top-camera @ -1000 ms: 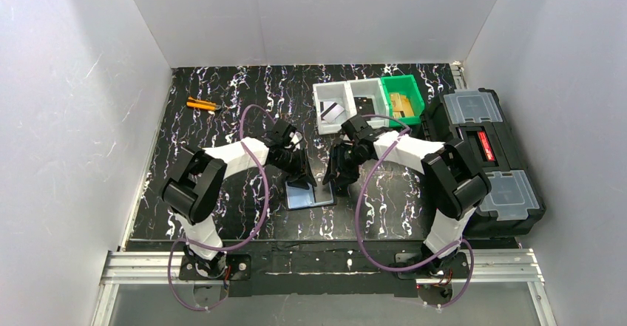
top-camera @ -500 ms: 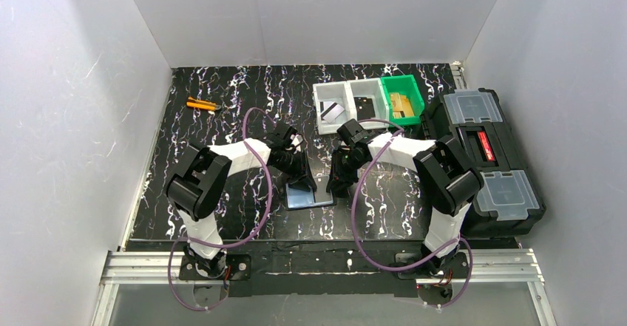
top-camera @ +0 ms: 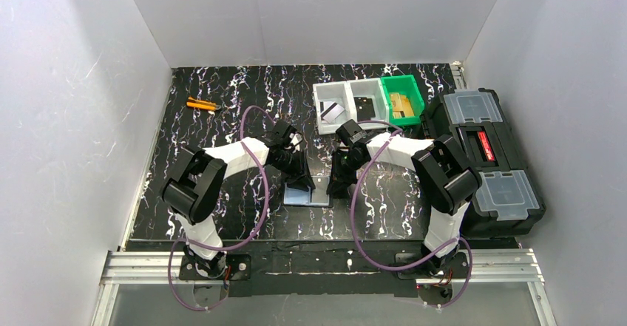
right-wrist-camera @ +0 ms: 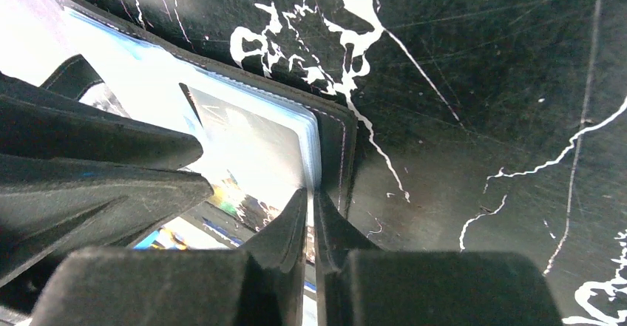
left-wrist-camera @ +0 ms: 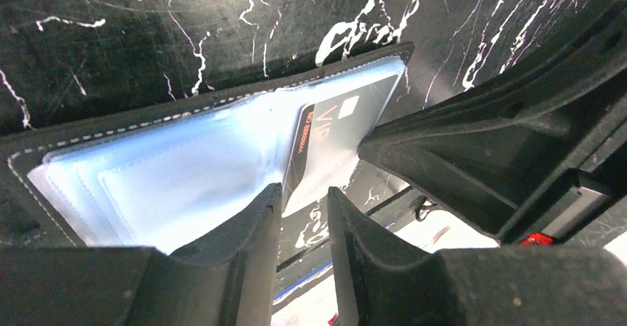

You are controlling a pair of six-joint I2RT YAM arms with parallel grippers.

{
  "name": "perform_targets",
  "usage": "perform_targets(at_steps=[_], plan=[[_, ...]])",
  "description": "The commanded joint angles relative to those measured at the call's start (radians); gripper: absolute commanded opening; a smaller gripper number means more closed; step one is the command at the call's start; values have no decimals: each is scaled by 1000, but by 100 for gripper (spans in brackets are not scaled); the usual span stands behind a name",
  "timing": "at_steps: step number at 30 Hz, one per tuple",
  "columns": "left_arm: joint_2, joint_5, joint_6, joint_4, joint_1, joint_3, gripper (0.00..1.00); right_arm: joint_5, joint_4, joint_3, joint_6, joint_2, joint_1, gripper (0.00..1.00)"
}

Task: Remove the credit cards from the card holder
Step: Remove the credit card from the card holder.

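Right wrist: my right fingers (right-wrist-camera: 299, 209) are pinching the black folding card holder's (right-wrist-camera: 344, 148) edge; left fingers (left-wrist-camera: 270, 206) slightly apart, hold unclear.

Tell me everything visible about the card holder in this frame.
The card holder lies open and flat on the black marbled table, between the two arms. It is black with pale stitching along its border, and inside are glossy blue-grey clear sleeves. One sleeve shows a dark card marked VIP. The left end effector rests at its near edge; the right end effector, fingertips nearly together, meets its stitched side.
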Motion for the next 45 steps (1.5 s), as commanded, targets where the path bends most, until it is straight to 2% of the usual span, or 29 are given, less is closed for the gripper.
perform_targets(at_steps=[1, 17, 31, 45], plan=[[-72, -6, 18, -54, -10, 27, 27, 49, -21, -3, -22, 31, 9, 10], [-4, -76, 55, -33, -22, -5, 25, 46, -25, 4, -16, 52, 9, 6], [41, -81, 65, -7, -22, -31, 23, 50, -43, 27, -18, 68, 9, 4], [-9, 95, 2, 55, -22, 4, 16, 65, -75, 73, -24, 77, 11, 2]])
